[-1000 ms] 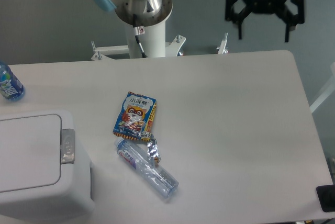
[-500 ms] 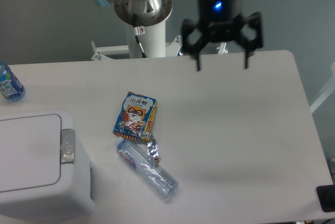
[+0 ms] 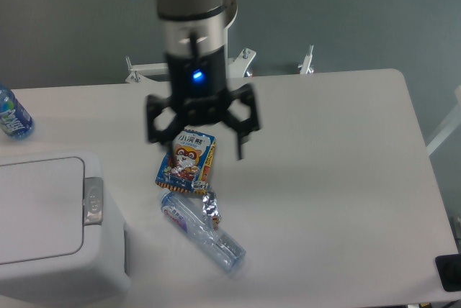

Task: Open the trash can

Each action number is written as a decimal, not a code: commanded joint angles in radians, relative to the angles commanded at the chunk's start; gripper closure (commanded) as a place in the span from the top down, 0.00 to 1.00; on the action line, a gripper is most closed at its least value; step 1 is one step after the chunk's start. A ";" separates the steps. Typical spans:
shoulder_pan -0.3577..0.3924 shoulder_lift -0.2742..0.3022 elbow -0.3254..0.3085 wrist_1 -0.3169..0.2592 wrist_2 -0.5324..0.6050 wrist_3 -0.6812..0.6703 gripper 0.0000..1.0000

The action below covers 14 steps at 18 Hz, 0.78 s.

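- Swinging left fast, the gripper [image 3: 204,151] went from the far right corner to hanging over the snack packet [image 3: 186,158], fingers spread, holding nothing.
- Trash can [image 3: 50,232] sits bottom-left, lid shut, grey button [image 3: 93,199] untouched, so it's closing in.

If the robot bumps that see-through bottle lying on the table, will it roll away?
Probably. The clear plastic bottle lies on its side on the flat table, so a nudge could roll it. It looks empty, so likely light. The crumpled foil scrap against it might slow it slightly.
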 joint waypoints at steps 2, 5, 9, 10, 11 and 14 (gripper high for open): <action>-0.005 -0.009 0.002 0.011 -0.038 -0.022 1.00; -0.006 -0.011 -0.003 0.012 -0.083 -0.042 1.00; -0.006 -0.023 -0.012 0.012 -0.146 -0.049 1.00; -0.006 -0.028 -0.018 0.011 -0.167 -0.057 1.00; -0.006 -0.028 -0.024 0.011 -0.190 -0.068 1.00; -0.003 -0.032 -0.041 0.009 -0.224 -0.098 1.00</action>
